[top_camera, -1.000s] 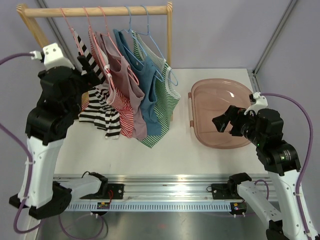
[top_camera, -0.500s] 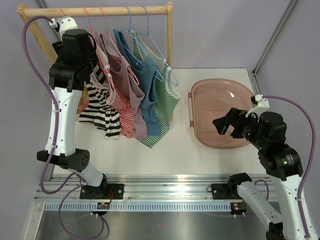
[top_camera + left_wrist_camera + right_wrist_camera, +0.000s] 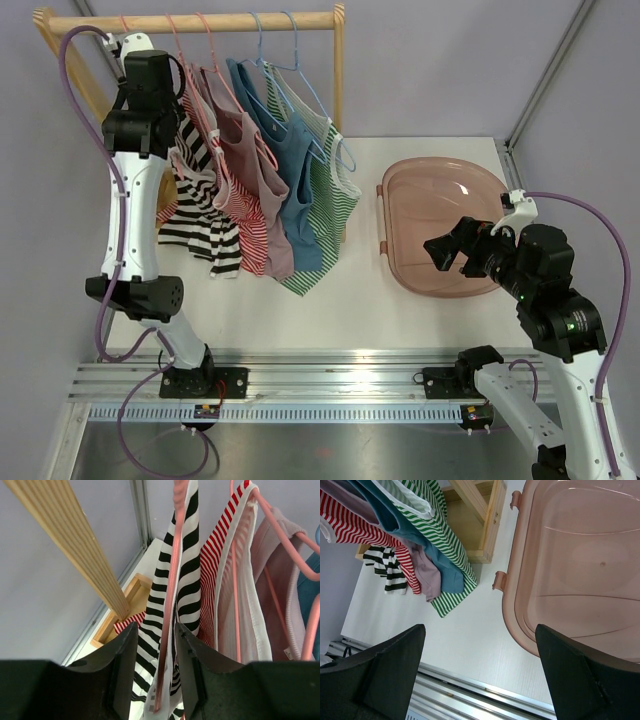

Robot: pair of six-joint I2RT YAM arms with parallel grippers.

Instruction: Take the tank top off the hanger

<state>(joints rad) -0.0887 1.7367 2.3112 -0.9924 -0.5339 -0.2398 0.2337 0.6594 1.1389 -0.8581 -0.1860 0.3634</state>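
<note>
Your black-and-white striped tank top (image 3: 185, 575) hangs on a pink hanger (image 3: 167, 615) at the left end of the wooden rack (image 3: 200, 22). Your left fingers (image 3: 122, 670) stand apart, one on each side of that hanger and the striped cloth. Four other tops (image 3: 262, 170) hang further right along the rack. Past the rack's right post, your right fingers (image 3: 385, 670) are spread wide above the pink tub (image 3: 440, 282) on the tabletop (image 3: 340, 310).

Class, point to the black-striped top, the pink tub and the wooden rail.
black-striped top (image 3: 186, 575), left wrist view, on its upper striped fabric.
pink tub (image 3: 440, 225), top view, on its bare floor.
wooden rail (image 3: 200, 22), top view, near mid-length.
</note>
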